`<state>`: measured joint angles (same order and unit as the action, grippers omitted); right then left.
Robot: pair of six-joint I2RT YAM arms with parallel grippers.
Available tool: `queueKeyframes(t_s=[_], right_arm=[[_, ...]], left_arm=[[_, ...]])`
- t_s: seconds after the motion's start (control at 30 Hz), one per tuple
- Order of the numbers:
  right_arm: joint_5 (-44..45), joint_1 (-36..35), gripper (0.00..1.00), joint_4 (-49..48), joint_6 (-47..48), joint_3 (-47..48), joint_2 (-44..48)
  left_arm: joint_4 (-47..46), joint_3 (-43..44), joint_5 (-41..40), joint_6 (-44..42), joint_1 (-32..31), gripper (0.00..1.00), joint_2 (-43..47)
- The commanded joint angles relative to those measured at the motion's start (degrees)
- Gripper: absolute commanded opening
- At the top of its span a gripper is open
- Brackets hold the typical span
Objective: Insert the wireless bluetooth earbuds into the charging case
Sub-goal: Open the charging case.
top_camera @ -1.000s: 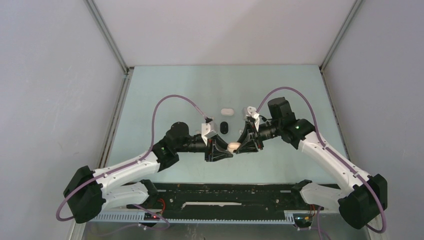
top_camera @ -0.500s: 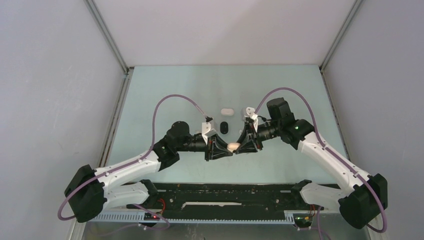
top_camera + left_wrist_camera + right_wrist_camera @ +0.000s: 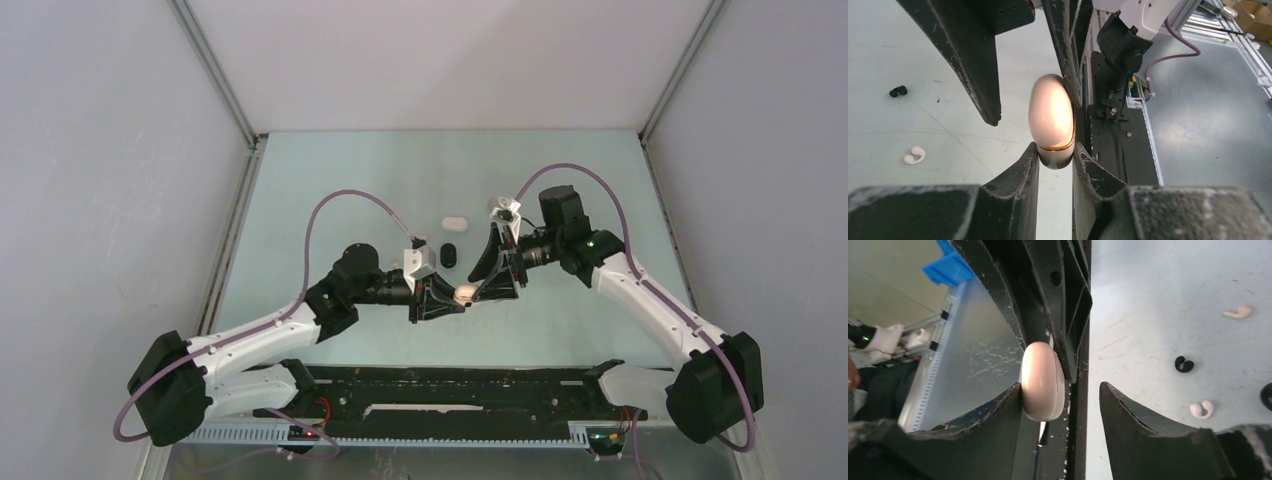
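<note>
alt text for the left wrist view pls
The left gripper pinches the lower end of a slightly open beige charging case. The right gripper, open, reaches in from above, one finger touching the case. A black earbud and a white earbud lie on the table at left.

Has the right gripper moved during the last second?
Yes. The right gripper swung its rear end toward the back, now beyond the white case; its tips stay by the beige case.

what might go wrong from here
The left gripper pinches only the end of the smooth, rounded case, so it may slip out. The right gripper stands open with one finger against the case; closing could twist it loose.
</note>
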<state>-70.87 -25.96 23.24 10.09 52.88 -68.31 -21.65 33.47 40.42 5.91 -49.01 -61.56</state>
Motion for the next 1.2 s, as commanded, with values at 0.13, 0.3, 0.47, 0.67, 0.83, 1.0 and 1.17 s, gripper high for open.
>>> queueKeyframes(t_s=[0.13, 0.3, 0.47, 0.67, 0.83, 1.0, 1.17], right_arm=[[-5.31, 2.10, 0.59, -7.37, -8.74, 1.61, -1.92], [-6.22, 3.27, 0.60, -8.13, -9.82, 1.61, -1.59], [-8.52, 4.54, 0.60, -8.88, -9.82, 1.61, -0.84], [-10.17, 9.11, 0.61, -6.74, -6.62, 1.58, 3.36], [4.17, 10.05, 0.59, -2.09, 0.13, 1.61, 4.43], [14.66, 9.64, 0.50, -6.81, -4.39, 1.72, 0.09], [29.20, 2.31, 0.41, -5.91, -3.32, 6.43, -6.99]], left_arm=[[1.41, 0.63, 0.24, -4.06, -1.69, 0.00, 1.29], [1.61, 0.89, 0.47, -3.96, -1.70, 0.00, 0.89], [2.72, 1.43, -0.40, -3.82, -1.72, 0.00, 0.75], [6.33, 1.95, -2.90, -3.89, -1.54, 0.00, 2.87], [11.02, 0.22, -10.33, -3.90, -1.48, 0.00, 10.80], [16.43, -1.61, -21.08, -0.77, -1.44, 0.00, 20.99], [15.50, -6.84, -25.70, 2.44, -1.44, 0.00, 30.28]])
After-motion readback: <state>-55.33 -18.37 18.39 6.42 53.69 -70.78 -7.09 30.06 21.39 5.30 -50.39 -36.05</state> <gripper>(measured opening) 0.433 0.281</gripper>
